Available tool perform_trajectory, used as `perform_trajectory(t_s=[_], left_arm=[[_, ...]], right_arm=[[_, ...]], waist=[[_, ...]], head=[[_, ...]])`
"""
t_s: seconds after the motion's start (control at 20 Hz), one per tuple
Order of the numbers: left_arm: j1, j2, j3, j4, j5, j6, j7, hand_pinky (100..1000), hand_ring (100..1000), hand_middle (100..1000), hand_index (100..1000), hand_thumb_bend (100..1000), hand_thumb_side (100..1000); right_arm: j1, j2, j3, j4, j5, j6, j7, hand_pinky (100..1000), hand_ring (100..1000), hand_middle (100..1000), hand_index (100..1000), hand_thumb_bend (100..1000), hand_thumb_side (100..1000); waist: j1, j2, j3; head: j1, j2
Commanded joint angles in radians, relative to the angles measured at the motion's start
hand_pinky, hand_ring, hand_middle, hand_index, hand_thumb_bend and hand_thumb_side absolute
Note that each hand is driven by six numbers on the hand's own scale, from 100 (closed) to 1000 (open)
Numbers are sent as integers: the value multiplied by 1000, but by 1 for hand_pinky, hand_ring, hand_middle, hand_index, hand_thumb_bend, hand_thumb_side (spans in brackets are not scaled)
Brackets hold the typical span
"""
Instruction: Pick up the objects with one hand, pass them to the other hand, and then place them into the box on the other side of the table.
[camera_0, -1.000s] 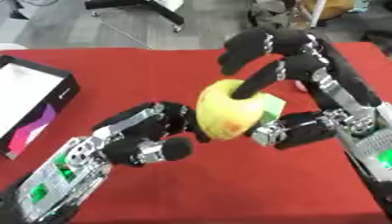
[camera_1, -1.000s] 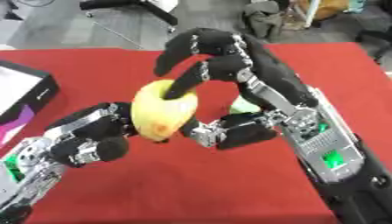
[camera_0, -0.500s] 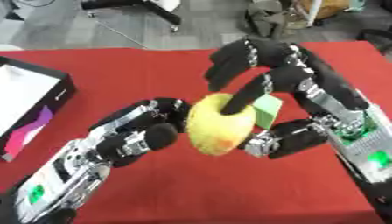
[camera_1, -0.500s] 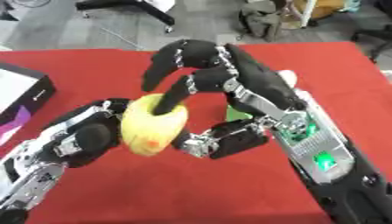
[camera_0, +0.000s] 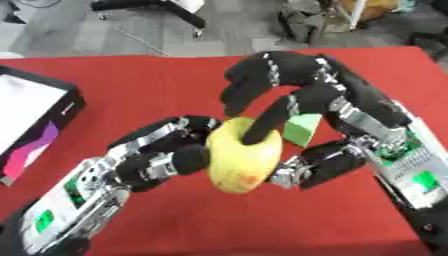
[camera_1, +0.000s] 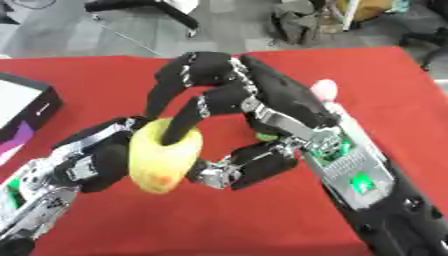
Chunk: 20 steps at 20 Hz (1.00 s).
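A yellow fruit (camera_0: 242, 161), mango-like with a small reddish blotch low on its skin, hung above the red surface (camera_0: 157, 95) near the middle of the view, caught between both hands. The right hand (camera_0: 302, 95) arched over it from two o'clock, its dark fingers (camera_0: 267, 120) curled down onto the top of the fruit while the thumb (camera_0: 319, 160) pressed in from the four o'clock side, so the fruit was pinched top and flank. The left hand (camera_0: 166, 152) came up from seven o'clock with its fingers curled against the fruit's nine o'clock side, cupping it; both hands were touching it at once.

Just behind the fruit, at about two o'clock and partly hidden by the right hand's fingers, lay a green block (camera_0: 302, 128) on the surface. Farther out at three o'clock in the right eye view, a small pale pink thing (camera_1: 325, 90) showed past the right wrist; what it was could not be told.

At nine o'clock, at the edge of the surface, sat a black box (camera_0: 52, 122) with a white inside and a pink-and-purple pattern on its side, well apart from the hands.
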Motion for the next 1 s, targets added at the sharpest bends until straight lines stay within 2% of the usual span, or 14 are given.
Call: perform_trajectory(t_s=[0.05,0.6,1.0], left_arm=[[-22,-3,-8,-18,-28,6,-23,904,697,536,652,660,584],[-33,-13,-29,-18,-17,-3,-71,903,680,519,635,644,571],[-32,-14,-34,-18,14,3,-59,896,656,494,601,608,559]], right_arm=[[-21,5,-4,-21,-9,1,9,782,707,655,275,100,100],[-14,4,10,-18,6,0,45,791,710,658,286,100,100],[-5,-2,15,2,6,-52,23,798,730,682,285,100,100]], waist=[[1,-8,1],[0,-8,5],[0,-6,3]], head=[[-4,-2],[-10,-2],[-10,-2]])
